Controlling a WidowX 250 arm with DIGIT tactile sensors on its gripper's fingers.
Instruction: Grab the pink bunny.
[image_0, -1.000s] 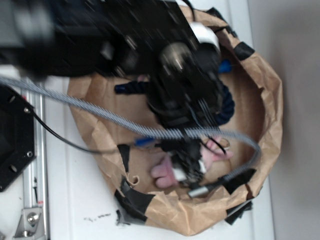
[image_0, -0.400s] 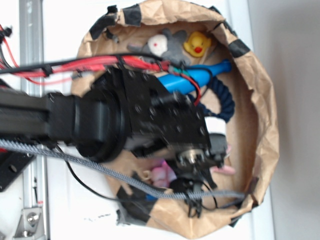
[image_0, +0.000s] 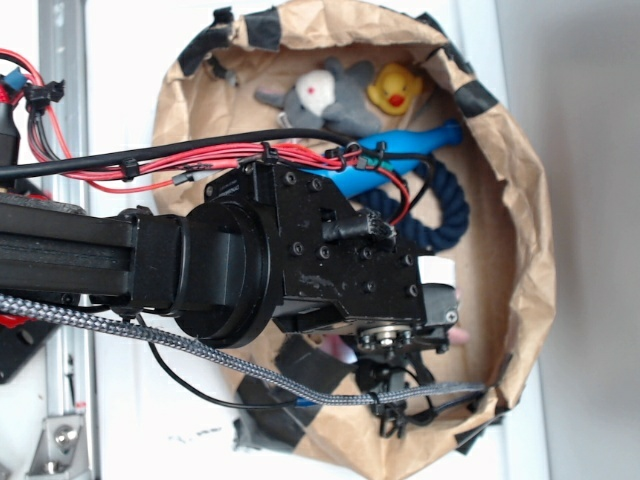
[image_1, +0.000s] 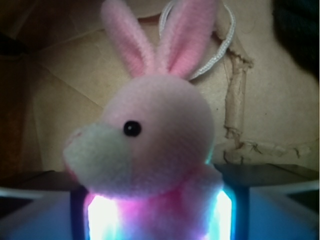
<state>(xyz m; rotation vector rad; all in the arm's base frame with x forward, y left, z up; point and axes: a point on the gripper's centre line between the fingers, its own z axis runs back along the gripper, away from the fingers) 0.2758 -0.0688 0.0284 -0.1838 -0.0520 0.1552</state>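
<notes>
Change since earlier: arm lower over the nest's near side than 0.4 s ago; bunny's pink body, then showing under the wrist, now almost wholly covered in the exterior view; red wires shifted down across the bottle.
Writing: none legible on any item or on the arm.
Pincer (image_1: 156, 220): closed on the bunny (image_1: 150, 145); lit pads (image_1: 102, 220) press its body from both sides in the wrist view, glowing white-blue through the plush.
Bunny: head and both ears above the pads, ears up, black eye and pale muzzle turned left; white cord loop (image_1: 217, 47) behind the ears; in the exterior view only a pink sliver (image_0: 457, 337) past the wrist, near the nest's lower right wall.
Pincer, exterior view (image_0: 392, 385): under the wrist block, fingers mostly hidden by cables.
Nest (image_0: 525, 200): crumpled brown paper ring patched with black tape, on a white surface (image_0: 130, 430).
Grey plush (image_0: 325, 95): white face, at the nest's far side, touching the duck (image_0: 393, 88).
Bottle (image_0: 405, 152): blue, lying just below the plush and duck, partly under the wires (image_0: 230, 155).
Rope (image_0: 440, 205): dark blue, curled beside the bottle, right of the arm (image_0: 230, 270).
Braided cable (image_0: 200, 352): grey, slung under the arm toward the pincer.
</notes>
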